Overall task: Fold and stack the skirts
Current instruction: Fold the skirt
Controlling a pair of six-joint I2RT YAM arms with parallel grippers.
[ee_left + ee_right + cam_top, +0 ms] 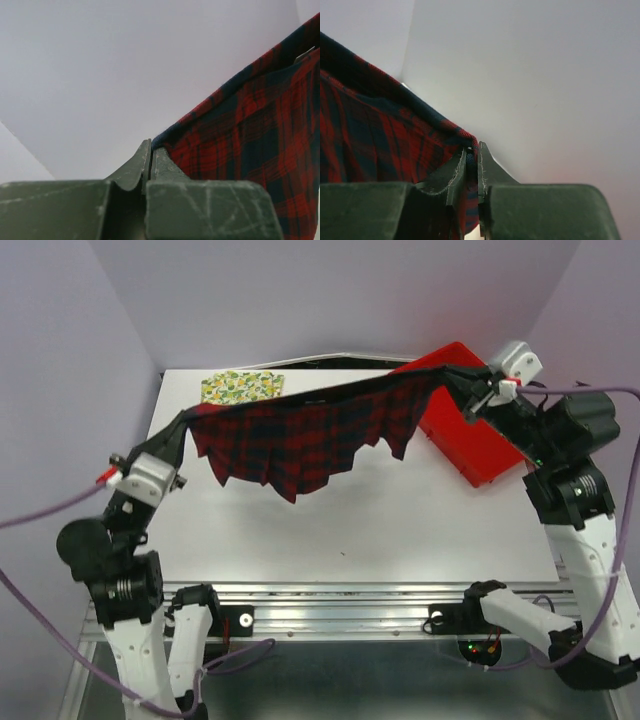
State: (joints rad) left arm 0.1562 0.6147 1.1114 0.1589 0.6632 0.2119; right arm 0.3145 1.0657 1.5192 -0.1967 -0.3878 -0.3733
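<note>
Two grippers share one load: the red-and-black plaid skirt (300,435) hangs stretched in the air between them, above the white table (400,530). The left gripper (186,422), at about 9 o'clock of the table, has its jaws pressed together on one corner of the dark waistband. In the left wrist view only the cloth edge lies between the fingers. The right gripper (448,376), at about 1 o'clock, pinches the opposite waistband corner in the same way, jaws narrow on the cloth. The band runs taut between them, and the pleated hem dangles in uneven points over the table's far half. The cream lemon-print skirt (242,386) lies flat at 11 o'clock, apart from the plaid. A red plastic tray (475,440) sits at 2 o'clock, under the right gripper.
</note>
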